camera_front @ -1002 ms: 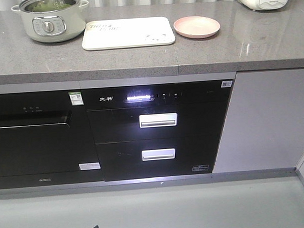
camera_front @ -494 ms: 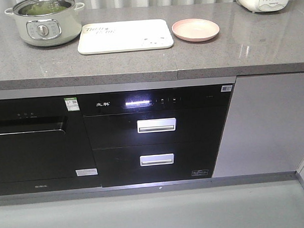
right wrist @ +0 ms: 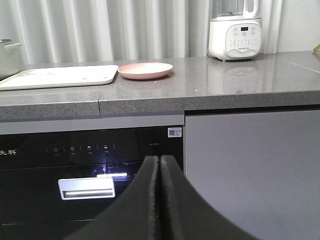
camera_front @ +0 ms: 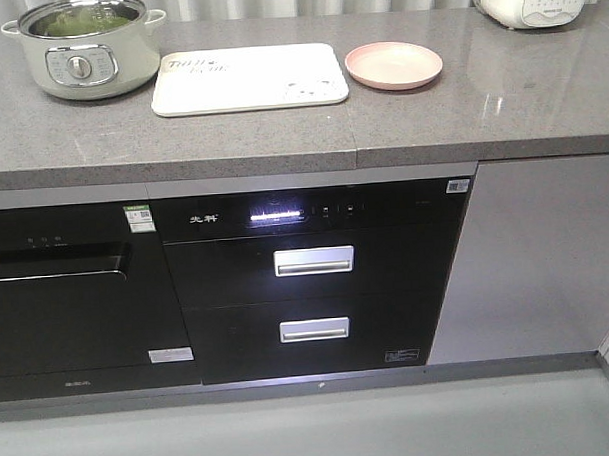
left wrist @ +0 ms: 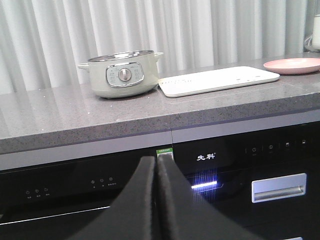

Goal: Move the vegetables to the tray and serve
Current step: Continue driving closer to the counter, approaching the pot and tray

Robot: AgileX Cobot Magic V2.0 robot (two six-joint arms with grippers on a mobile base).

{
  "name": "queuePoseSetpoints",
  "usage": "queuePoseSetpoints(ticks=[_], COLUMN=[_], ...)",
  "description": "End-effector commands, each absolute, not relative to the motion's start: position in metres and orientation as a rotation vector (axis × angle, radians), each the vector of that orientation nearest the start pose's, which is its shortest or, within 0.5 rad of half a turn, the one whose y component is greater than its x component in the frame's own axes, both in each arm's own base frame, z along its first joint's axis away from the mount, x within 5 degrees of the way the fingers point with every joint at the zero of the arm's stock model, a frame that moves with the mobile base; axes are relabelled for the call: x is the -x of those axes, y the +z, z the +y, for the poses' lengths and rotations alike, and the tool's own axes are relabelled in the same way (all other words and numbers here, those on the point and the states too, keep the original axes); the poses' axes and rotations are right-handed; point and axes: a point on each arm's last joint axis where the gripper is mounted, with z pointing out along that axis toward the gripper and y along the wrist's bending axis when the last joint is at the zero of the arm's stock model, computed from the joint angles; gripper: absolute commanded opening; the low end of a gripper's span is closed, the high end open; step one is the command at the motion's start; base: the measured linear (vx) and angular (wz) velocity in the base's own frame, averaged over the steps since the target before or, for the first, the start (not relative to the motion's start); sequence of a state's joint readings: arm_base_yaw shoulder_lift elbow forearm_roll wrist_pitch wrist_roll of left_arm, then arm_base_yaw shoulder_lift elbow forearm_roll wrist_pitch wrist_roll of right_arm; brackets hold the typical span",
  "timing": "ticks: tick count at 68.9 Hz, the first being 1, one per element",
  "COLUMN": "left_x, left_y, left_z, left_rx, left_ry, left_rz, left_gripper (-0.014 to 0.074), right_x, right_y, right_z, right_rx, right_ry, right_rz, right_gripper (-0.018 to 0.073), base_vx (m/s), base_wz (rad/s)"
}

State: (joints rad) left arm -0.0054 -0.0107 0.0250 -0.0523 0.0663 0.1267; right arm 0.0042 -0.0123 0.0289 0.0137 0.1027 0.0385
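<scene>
The bench (camera_front: 431,114) is running across the room above dark appliances (camera_front: 306,278), and everything for the job is sitting on it. The tray (camera_front: 244,78) is lying flat and bare between the pot (camera_front: 84,61) and the plate (camera_front: 393,65), near both. The vegetables (camera_front: 77,18) are showing as green inside the open pot (too far off to pick out single leaves). The left pincer (left wrist: 156,162) and right pincer (right wrist: 160,160) are hanging low before the appliances, jaws pressed together, holding nothing. I'd judge this the approach; next, one arm needs lifting over the pot's rim, opening, then dipping for a leaf.
</scene>
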Motion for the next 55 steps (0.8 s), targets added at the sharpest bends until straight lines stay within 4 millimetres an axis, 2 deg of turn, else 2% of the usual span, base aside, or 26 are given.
queuePoseSetpoints(ticks=[1,55], left_x=[-0.0557,-0.0557], left_y=[0.2027,0.2027], left_z=[-0.0002,-0.0002], left_rx=[-0.056,-0.056], left_ry=[0.055,0.055], left_rz=[1.491,1.491], left_gripper=[-0.0006,-0.0006], right_x=[-0.0567,-0.0567], right_y=[0.1995,0.1995], right_z=[0.0000,0.0000], right_rx=[-0.033,-0.033], right_ry=[0.034,0.034], right_rz=[1.531,1.531], right_gripper=[-0.0003,-0.0003], base_vx=[0.05,0.06], base_wz=[0.00,0.01])
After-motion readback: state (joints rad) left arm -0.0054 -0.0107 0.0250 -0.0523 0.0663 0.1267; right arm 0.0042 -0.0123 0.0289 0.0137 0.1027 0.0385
